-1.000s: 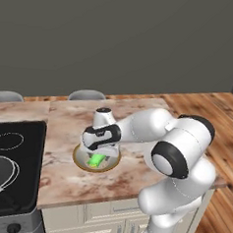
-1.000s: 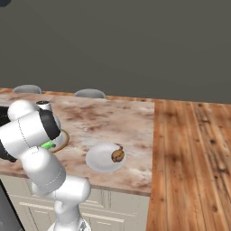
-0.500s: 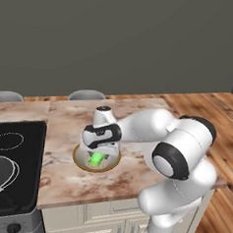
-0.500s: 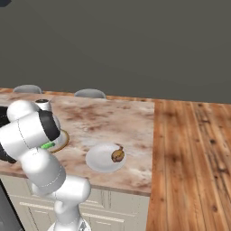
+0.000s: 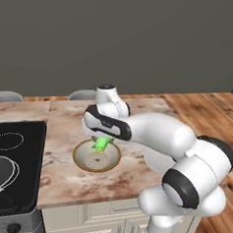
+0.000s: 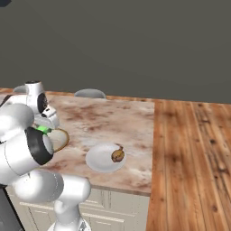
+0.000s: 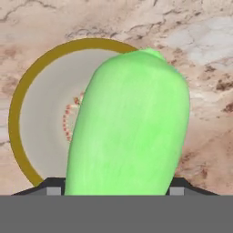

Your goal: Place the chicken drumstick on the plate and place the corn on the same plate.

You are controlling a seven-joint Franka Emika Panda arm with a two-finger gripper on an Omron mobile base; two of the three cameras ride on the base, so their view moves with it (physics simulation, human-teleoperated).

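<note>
My gripper (image 5: 102, 142) is shut on the corn (image 5: 101, 145), a bright green cob that hangs just above the tan-rimmed cream bowl (image 5: 96, 157). In the hand view the corn (image 7: 132, 127) rises large between the finger tips, with the bowl (image 7: 45, 118) empty below it. From the right base view a sliver of the corn (image 6: 43, 129) shows beside my arm, over the bowl (image 6: 59, 139). The white plate (image 6: 100, 159) lies on the counter to the right of the bowl, and the golden-brown chicken drumstick (image 6: 118, 155) rests on its right side.
A black stovetop (image 5: 9, 165) with a frying pan outline sits at the left end of the marble counter (image 5: 64, 119). Wooden flooring (image 6: 189, 153) lies right of the counter. Two grey chair backs (image 5: 81, 94) stand behind the far edge.
The gripper has risen out of the bowl with the corn held in it; the bowl is left empty. The plate and drumstick have not moved.
</note>
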